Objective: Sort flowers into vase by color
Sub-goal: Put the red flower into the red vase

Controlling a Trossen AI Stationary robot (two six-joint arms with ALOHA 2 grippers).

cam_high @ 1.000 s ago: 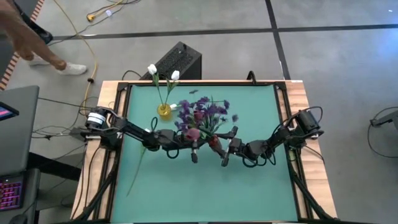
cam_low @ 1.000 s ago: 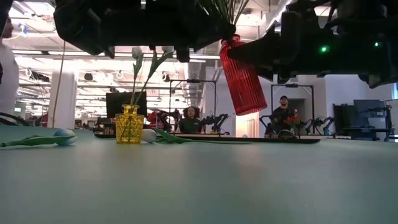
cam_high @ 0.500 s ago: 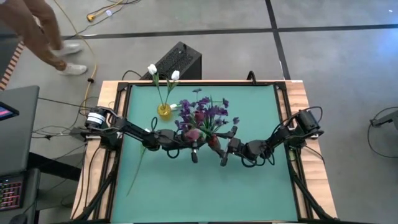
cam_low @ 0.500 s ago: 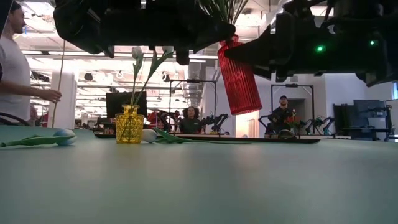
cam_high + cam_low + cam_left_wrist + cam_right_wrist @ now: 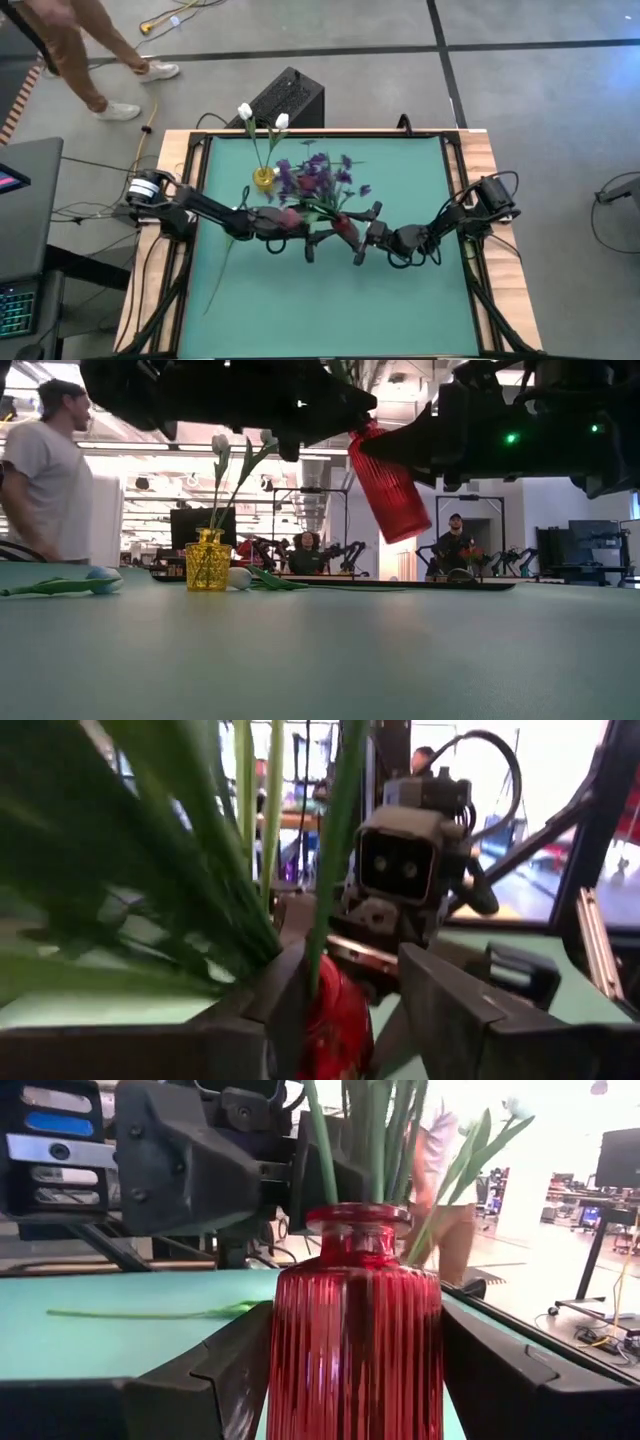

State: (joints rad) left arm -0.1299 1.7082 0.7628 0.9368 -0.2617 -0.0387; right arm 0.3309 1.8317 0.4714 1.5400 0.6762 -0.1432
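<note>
A ribbed red glass vase (image 5: 388, 485) hangs above the table's middle, tilted, in my right gripper (image 5: 355, 1365), which is shut on it. In it stand green stems (image 5: 325, 900) with the purple spray (image 5: 315, 178) and a dark red tulip (image 5: 286, 215). My left gripper (image 5: 350, 1010) is open just left of the vase, its fingers on either side of the stems above the vase's mouth. A yellow vase (image 5: 207, 560) holds two white tulips (image 5: 245, 110). Another flower (image 5: 60, 587) lies flat on the table's left. My right gripper holds the red vase by its ribbed body (image 5: 300, 1350), pinched between the two fingers, which come level from the table's right. The vase is lifted clear and tilted, its mouth (image 5: 362, 432) leaning toward the table's left. My left gripper has the inner side of one finger (image 5: 290, 985) against the green stems just above the vase's mouth; the other finger (image 5: 440, 1005) stands apart.
The yellow vase stands near the far edge, left of centre, with a loose white tulip (image 5: 240, 577) lying beside it. A black box (image 5: 285, 98) sits beyond the far edge. A person (image 5: 45, 470) walks past the table's far left. The mat's near half is bare but for a green stem on the left.
The red vase has tipped further in my right gripper, its mouth swinging toward the table's left. The purple spray and red tulip have swung left with it, closer to the yellow vase. A person has walked further into view beyond the table's left.
</note>
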